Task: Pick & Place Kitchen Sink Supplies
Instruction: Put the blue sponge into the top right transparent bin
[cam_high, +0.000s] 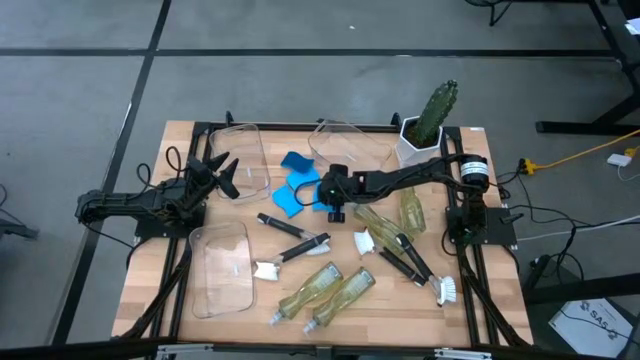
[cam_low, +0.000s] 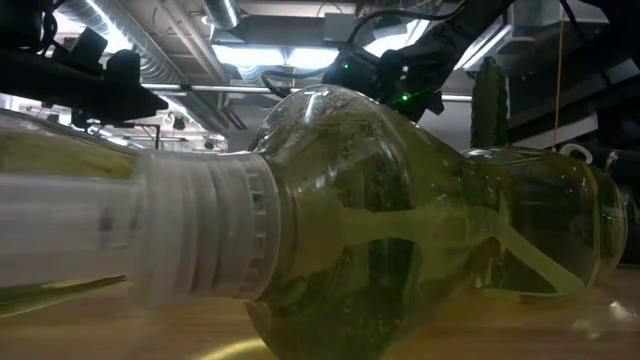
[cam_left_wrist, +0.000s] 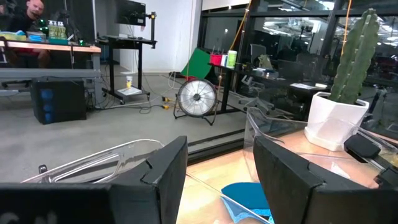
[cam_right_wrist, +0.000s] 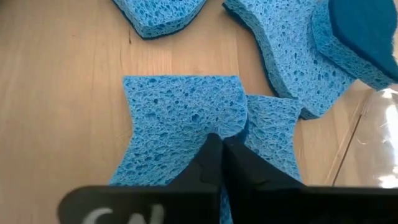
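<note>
— Where was your right gripper (cam_right_wrist: 219, 146) at that moment?

— It was low over the blue sponges (cam_high: 297, 183) in the middle of the counter (cam_high: 150, 262). Its fingers were pressed together, tips down on the nearest sponge (cam_right_wrist: 186, 124). I cannot say it was holding the sponge.

— And your left gripper (cam_high: 225, 172)?

— It hung at my left side, beside a clear bin (cam_high: 245, 160), fingers spread, holding nothing.

— Where were the other supplies?

— The soap bottles (cam_high: 325, 288) lay near the front edge, two more (cam_high: 395, 215) under my right arm. The brushes (cam_high: 290, 228) lay between them. The cactus (cam_high: 436, 112) stood at the back corner.
</note>
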